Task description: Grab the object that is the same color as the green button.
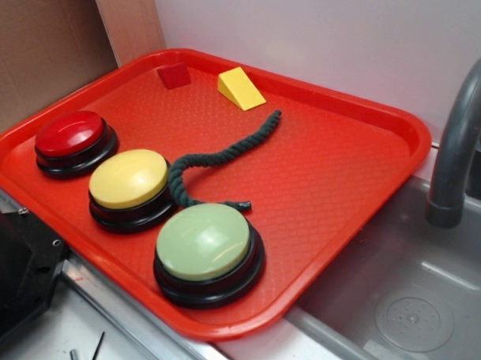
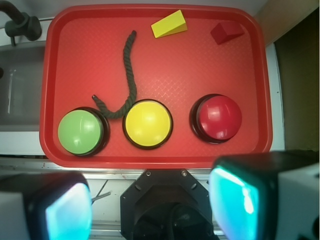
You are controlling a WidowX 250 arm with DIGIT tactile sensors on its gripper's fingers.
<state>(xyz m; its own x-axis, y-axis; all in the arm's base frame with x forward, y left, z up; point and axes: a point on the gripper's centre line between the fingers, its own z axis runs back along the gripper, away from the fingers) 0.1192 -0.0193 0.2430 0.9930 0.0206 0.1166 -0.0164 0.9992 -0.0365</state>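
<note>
Wrist view: nearest us, along the bottom edge, we see the gripper [image 2: 155,200], its two fingers [image 2: 250,200] blurred and cut off by the frame, standing wide apart with nothing between them. It hangs high over the near edge of the scene, looking straight down, clear of everything on the tray. Between the fingers sits a black mount, details hard to read.

Next up the frame is the red tray [image 2: 200,70]. Along its lower part runs a row of three buttons: the green button [image 2: 80,132] lower left, the yellow button [image 2: 147,123] centre, the red button [image 2: 219,117] right.

The rope [image 2: 131,75] is dark green and twisted, lying loose in a hook shape. One end sits just above the green button; it curls down between the green and yellow buttons, close against the yellow one's base, whether touching we cannot tell, then runs up toward the top of the frame. The other end stops near the yellow wedge [image 2: 169,24].

A small red block [image 2: 226,32] sits upper right. A grey faucet [image 2: 20,22] is partly cut off upper left.

In the exterior view we cannot see the gripper at all; only a dark shape, cut off, lower left. The faucet [image 1: 462,132] is cropped at right above a grey sink [image 1: 410,304].
</note>
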